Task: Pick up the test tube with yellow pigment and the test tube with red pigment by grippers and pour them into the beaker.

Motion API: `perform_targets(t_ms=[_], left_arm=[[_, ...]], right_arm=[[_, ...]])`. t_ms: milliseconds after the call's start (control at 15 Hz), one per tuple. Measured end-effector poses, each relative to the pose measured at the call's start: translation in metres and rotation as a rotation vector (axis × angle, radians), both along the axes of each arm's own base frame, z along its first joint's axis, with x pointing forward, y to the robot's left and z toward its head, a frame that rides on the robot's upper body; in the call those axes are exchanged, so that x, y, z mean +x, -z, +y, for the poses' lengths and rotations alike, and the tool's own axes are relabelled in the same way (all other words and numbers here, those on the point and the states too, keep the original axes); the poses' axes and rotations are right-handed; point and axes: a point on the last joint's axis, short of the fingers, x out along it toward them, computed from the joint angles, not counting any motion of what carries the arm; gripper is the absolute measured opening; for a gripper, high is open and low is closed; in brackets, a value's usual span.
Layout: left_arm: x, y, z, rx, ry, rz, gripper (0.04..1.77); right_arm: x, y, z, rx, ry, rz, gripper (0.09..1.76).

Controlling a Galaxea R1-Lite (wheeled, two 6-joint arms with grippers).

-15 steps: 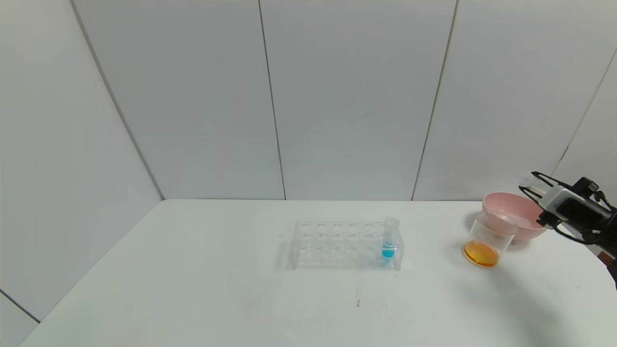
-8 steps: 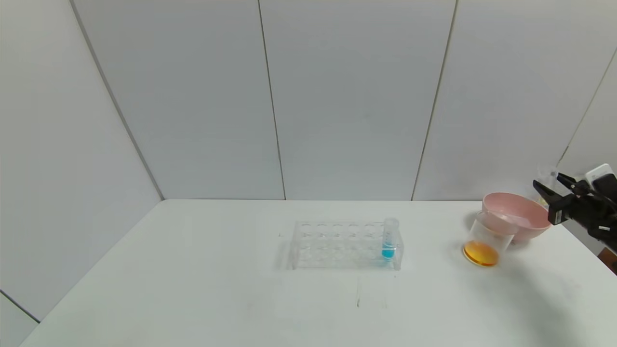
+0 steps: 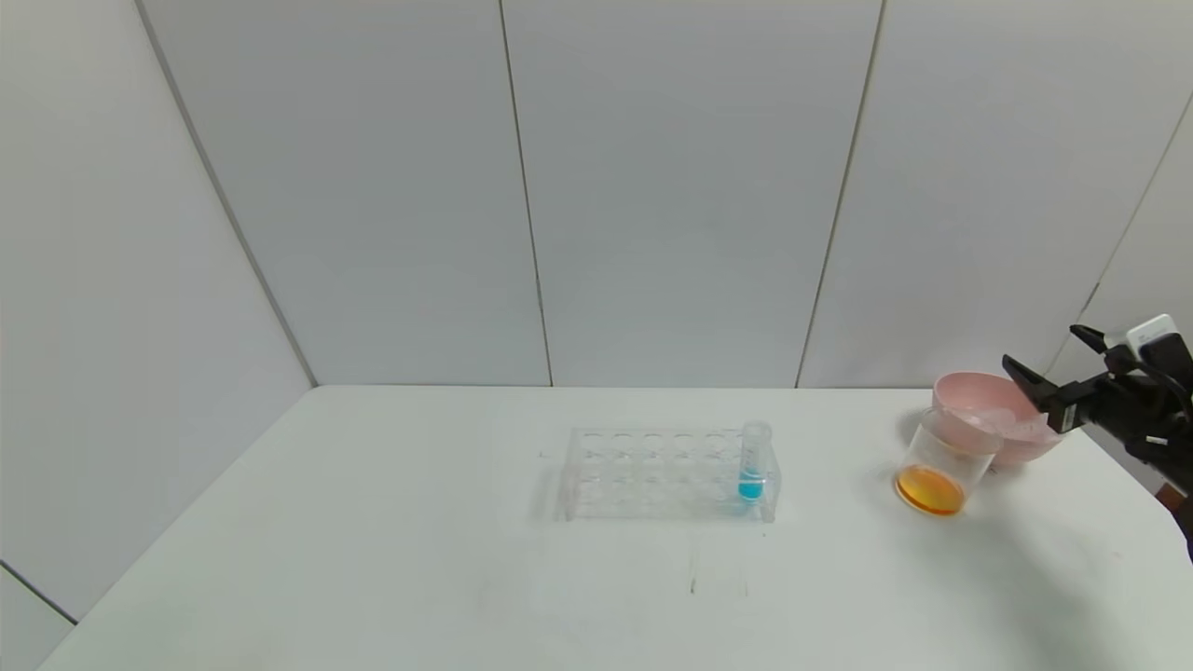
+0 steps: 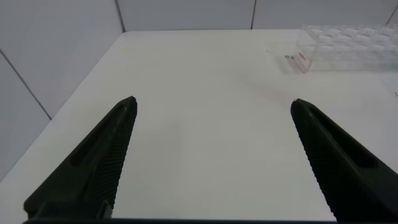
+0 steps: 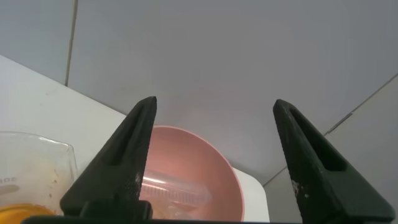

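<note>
Head view, right hand (image 3: 1053, 368) spread empty over pink bowl (image 3: 974, 396), beaker (image 3: 941, 463) beside

A white worktop (image 3: 373, 559) carries everything, meeting pale wall panels at its far edge. Near its middle stands a clear plastic test tube rack (image 3: 652, 475), and one tube with blue liquid (image 3: 752, 466) stands upright in the rack's right end. Well apart to the right, the beaker (image 3: 943, 461) rests on the worktop with orange liquid pooled in its bottom. Just behind it, and seemingly touching it, sits a pink bowl (image 3: 1011, 438) close to the worktop's far right edge.
</note>
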Motion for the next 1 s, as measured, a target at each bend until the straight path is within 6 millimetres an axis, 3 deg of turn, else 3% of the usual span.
perform_targets(t_ms=[267, 533, 733, 867, 1000], left_arm=[[0.000, 0.000, 0.000, 0.000, 0.000, 0.000, 1.76], [0.000, 0.000, 0.000, 0.000, 0.000, 0.000, 1.76], [0.000, 0.000, 0.000, 0.000, 0.000, 0.000, 1.76], [0.000, 0.000, 0.000, 0.000, 0.000, 0.000, 1.76], [0.000, 0.000, 0.000, 0.000, 0.000, 0.000, 1.76]], right_arm=[[0.002, -0.030, 0.002, -0.015, 0.023, -0.099, 1.49], [-0.019, -0.102, 0.008, 0.093, 0.083, -0.183, 1.58], [-0.070, -0.169, 0.024, 0.271, 0.134, -0.169, 1.62], [-0.122, -0.208, 0.045, 0.357, 0.143, -0.182, 1.64], [-0.183, -0.233, 0.074, 0.421, 0.131, -0.206, 1.66]])
